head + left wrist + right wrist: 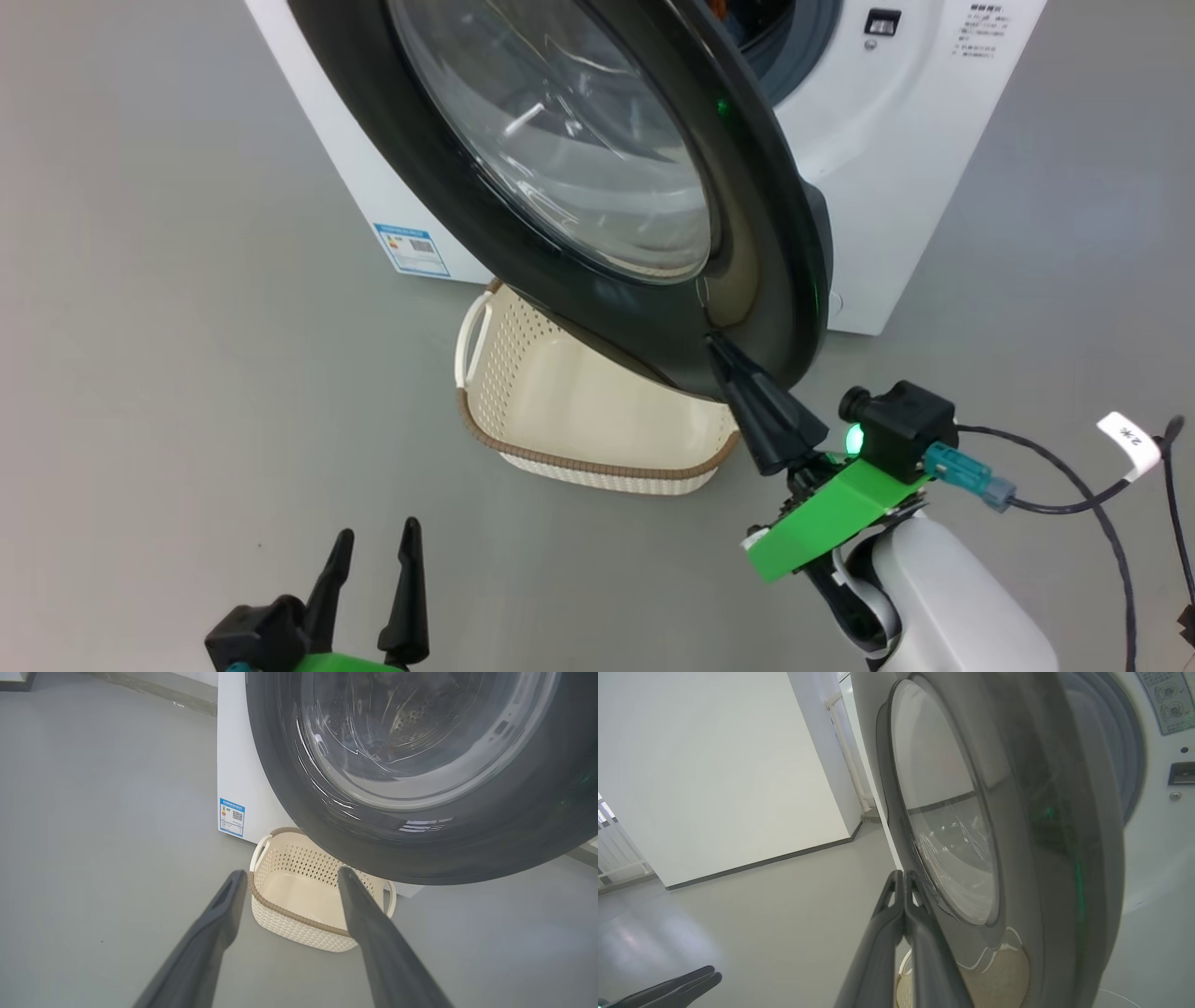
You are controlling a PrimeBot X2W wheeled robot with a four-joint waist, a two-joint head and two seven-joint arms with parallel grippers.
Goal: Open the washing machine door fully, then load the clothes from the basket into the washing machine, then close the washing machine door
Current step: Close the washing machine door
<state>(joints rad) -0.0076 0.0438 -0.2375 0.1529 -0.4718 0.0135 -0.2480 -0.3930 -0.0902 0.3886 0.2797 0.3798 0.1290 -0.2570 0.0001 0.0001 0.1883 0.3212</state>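
Note:
The washing machine point(896, 187) point(238, 765) point(1157, 858) stands white at the top. Its round black door point(560, 140) point(420, 742) point(952, 835) is swung partway out and hangs over the basket point(579, 462) point(289, 912). What shows of the basket's cream floor is bare. A scrap of orange and blue, possibly the clothes point(719, 7), shows in the drum opening. My right gripper point(711, 341) point(903, 875) is shut, its tips against the door's lower rim beside the glass. My left gripper point(378, 530) point(292, 872) is open and holds nothing, low on the near side of the basket.
A blue label sticker point(411, 247) point(232, 816) sits low on the machine's front. A black cable with a white tag point(1130, 439) trails from my right wrist. Grey floor point(140, 327) spreads to the left. A white wall point(714, 788) stands farther off.

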